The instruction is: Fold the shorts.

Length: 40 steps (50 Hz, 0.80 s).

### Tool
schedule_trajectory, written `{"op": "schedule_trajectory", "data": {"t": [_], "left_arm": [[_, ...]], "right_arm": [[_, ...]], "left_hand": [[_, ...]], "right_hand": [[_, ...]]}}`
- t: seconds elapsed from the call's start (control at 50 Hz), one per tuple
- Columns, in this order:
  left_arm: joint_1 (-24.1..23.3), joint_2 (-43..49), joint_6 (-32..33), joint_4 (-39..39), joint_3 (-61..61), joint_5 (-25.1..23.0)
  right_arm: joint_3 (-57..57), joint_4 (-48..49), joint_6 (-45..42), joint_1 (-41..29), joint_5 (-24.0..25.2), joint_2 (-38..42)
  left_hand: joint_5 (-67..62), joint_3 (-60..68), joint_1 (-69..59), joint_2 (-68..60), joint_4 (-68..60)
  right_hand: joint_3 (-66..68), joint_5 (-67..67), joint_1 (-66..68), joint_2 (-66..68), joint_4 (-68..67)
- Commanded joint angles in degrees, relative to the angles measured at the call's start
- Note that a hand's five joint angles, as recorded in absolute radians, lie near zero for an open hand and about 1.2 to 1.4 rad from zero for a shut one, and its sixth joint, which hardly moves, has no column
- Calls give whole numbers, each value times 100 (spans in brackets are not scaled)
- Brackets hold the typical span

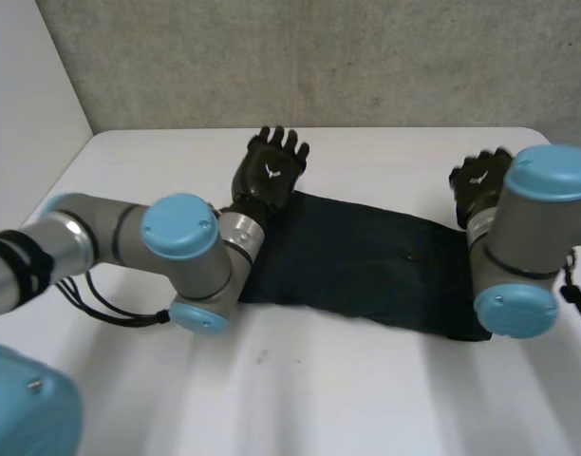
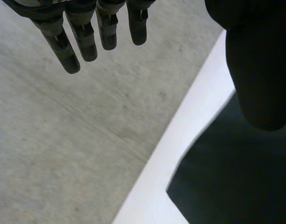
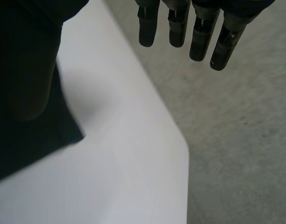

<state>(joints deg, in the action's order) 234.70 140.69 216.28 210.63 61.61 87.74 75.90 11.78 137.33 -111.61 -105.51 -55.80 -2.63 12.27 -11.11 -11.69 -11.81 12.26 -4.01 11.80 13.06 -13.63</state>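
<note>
Shorts (image 1: 366, 261), dark: spread flat on white worktop (image 1: 300, 389); likely soft, light, limp. Take hold at far corners. Left hand (image 1: 270, 171), right hand (image 1: 478, 185): both stretched out, holding nothing

Shorts (image 1: 366, 261) on the table (image 1: 366, 399), left hand (image 1: 271, 169) and right hand (image 1: 480, 185) at opposite ends

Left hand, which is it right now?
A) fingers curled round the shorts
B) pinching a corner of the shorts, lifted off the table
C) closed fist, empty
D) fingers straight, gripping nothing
D: the left hand has its fingers straight out past the table edge, and the shorts lie flat with no cloth between the fingers.
</note>
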Motion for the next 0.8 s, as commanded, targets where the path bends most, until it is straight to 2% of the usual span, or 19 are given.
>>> {"op": "schedule_trajectory", "data": {"t": [0.02,0.08,0.16,0.2,0.26,0.28,0.3,0.36,0.4,0.56,0.66,0.68,0.76,0.8], "left_arm": [[67,-1708,-410,-40,1236,59],[67,-2176,-718,-119,1704,59],[49,-2835,-1437,-627,2617,146],[32,-2976,-1641,-804,2847,147],[14,-3091,-1949,-1024,3181,156],[14,-3091,-1993,-1033,3234,156],[14,-3091,-2037,-1042,3296,156],[23,-3074,-2090,-1016,3463,147],[58,-3065,-2108,-1016,3454,173],[93,-3118,-2108,-1077,3437,191],[198,-3390,-2125,-1095,3507,278],[216,-3425,-2125,-1095,3533,279],[269,-3601,-2134,-1112,3709,279],[286,-3698,-2134,-1112,3797,287]], "right_arm": [[1075,-667,523,25,838,-1486],[1496,-1377,671,130,1180,-1653],[2120,-1819,1119,437,1339,-1654],[2341,-1689,1269,561,1427,-1654],[2719,-1127,1516,780,1813,-1645],[2807,-943,1551,859,1971,-1628],[2904,-749,1569,964,2147,-1601],[2940,-572,1586,1044,2289,-1540],[2905,-554,1578,1088,2342,-1461],[2878,-642,1420,1431,2307,-1714],[2852,-1335,227,1685,2271,-2347],[2808,-1519,-411,1817,2263,-2392],[2467,-1600,-1863,1862,2289,-2410],[2290,-1521,-2314,1722,2289,-2401]], "left_hand": [[263,-227,111,169,181],[259,-222,107,165,177],[208,-172,56,114,126],[208,-172,56,114,126],[208,-172,56,114,126],[208,-172,56,114,126],[208,-172,56,114,126],[191,-155,39,97,109],[174,-138,22,80,92],[174,-138,22,80,92],[174,-138,22,80,92],[174,-138,22,80,92],[191,-155,39,97,109],[208,-172,56,114,126]], "right_hand": [[-226,401,-180,-306,363],[-226,401,-180,-306,363],[-226,401,-180,-306,363],[-226,401,-180,-306,363],[-121,295,-74,-201,258],[815,-641,862,736,-679],[2440,-2266,2487,2360,-2303],[4737,-4563,4784,4657,-4600],[6765,-6591,6812,6686,-6629],[6774,-6599,6820,6694,-6637],[6774,-6599,6820,6694,-6637],[6774,-6599,6820,6694,-6637],[6774,-6599,6820,6694,-6637],[6774,-6599,6820,6694,-6637]]}}
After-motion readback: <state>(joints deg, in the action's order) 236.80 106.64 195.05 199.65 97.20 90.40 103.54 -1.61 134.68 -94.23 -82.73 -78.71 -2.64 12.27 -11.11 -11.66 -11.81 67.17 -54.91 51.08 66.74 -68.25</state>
